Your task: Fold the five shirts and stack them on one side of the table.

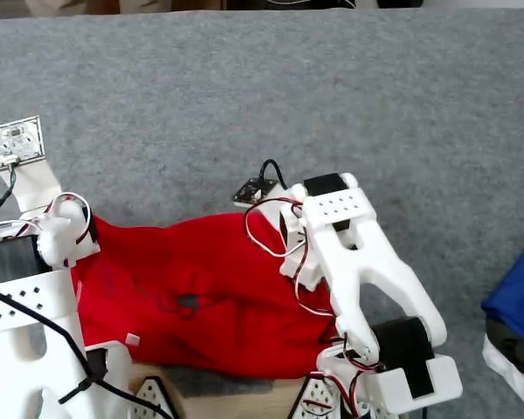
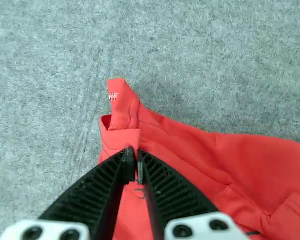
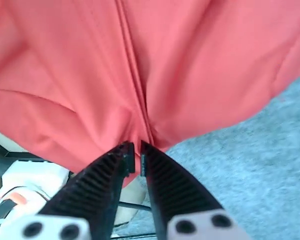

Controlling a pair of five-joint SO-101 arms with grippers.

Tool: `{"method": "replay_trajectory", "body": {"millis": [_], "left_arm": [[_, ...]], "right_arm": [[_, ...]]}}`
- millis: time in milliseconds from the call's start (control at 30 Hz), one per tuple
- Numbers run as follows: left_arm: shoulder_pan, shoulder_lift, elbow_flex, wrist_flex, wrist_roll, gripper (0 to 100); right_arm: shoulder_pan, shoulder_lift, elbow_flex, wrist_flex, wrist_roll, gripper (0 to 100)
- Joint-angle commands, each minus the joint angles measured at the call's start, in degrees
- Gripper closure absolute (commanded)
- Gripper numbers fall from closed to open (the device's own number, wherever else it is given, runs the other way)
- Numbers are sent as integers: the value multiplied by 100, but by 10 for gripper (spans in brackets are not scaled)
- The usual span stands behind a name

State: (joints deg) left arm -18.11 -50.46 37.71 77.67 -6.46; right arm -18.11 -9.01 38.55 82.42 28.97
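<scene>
High view: one red shirt (image 1: 192,297), rumpled across the near part of the grey tabletop (image 1: 349,96) and reaching close to its near edge. Left wrist view: left claw (image 2: 138,167) pinched shut on a hemmed corner of the shirt, with a small stitched tab of cloth standing up just past the tips. Right wrist view: right claw (image 3: 136,156) closed on a gathered fold at the shirt's edge, creases running away from the tips. Handling, as judged: light, thin and wholly limp; no stiffness to keep a shape, so likely to sag between the two pinch points and bunch wherever slack; not fragile; holds well between ribbed tips, probably drags a little on the felt-like tabletop. Best holds: hems, corners and shoulder seams, where doubled cloth gives the tips something thicker to bite; a single mid-panel layer more likely to slip or pull up a peak. Also present: pile of cloth (image 1: 515,323), blue on top, at the tabletop's right edge, well apart from the shirt; probably the stack.
</scene>
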Motion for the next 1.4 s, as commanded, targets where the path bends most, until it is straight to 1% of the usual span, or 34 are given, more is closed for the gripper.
{"method": "replay_trajectory", "body": {"millis": [0,67,133,267,333,500,733,1000,1067,1233,1300,1367], "left_arm": [[-44,4,-237,-26,0,981],[-35,4,-167,-44,0,981],[-35,-4,18,-229,0,981],[-53,-13,202,-369,0,981],[-53,-22,193,-369,0,981],[-53,-13,176,-378,0,981],[-53,-4,176,-378,0,981],[-53,-4,176,-378,0,981],[-53,-4,176,-378,0,981],[-53,-4,167,-378,0,981],[-53,-4,167,-378,0,981],[-53,-4,167,-378,0,981]], "right_arm": [[57,-259,4,-62,62,957],[57,-259,4,-62,62,957],[57,-259,4,-62,62,942],[57,-286,48,-62,79,818],[48,-277,66,-70,88,782],[48,-259,110,-158,97,803],[48,-259,251,-176,70,917],[84,-295,444,-176,88,924],[84,-303,382,-132,70,891],[66,-321,-92,290,114,733],[57,-453,-224,484,264,726],[57,-690,-295,668,360,740]]}}
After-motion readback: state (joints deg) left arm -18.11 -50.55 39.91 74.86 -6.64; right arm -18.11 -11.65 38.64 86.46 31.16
